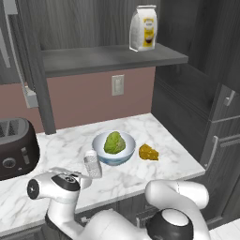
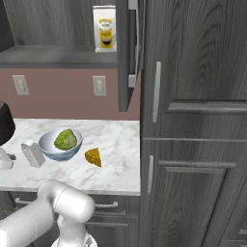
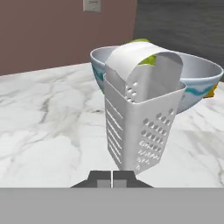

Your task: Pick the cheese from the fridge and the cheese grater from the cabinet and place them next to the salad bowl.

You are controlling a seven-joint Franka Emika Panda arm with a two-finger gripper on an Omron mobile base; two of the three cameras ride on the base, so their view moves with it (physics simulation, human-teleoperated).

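Observation:
The silver cheese grater (image 3: 142, 127) stands upright on the marble counter, close against the left side of the salad bowl (image 1: 112, 160), which holds a green lettuce mound (image 1: 114, 142). The yellow-orange cheese (image 1: 148, 152) lies on the counter just right of the bowl. My gripper (image 3: 113, 178) is low over the counter's front, just short of the grater, its fingertips shut together with nothing between them. From the right base view the grater (image 2: 33, 153), bowl (image 2: 53, 153) and cheese (image 2: 93, 157) sit in a row. The cabinet shelf (image 1: 108, 58) is above. The fridge is out of view.
A white-and-yellow bag (image 1: 143, 27) stands on the cabinet shelf. A black toaster (image 1: 14, 147) sits at the counter's left. Tall dark cabinet doors with metal handles (image 2: 193, 144) close off the right side. Wall outlets (image 1: 117, 85) are on the pink backsplash.

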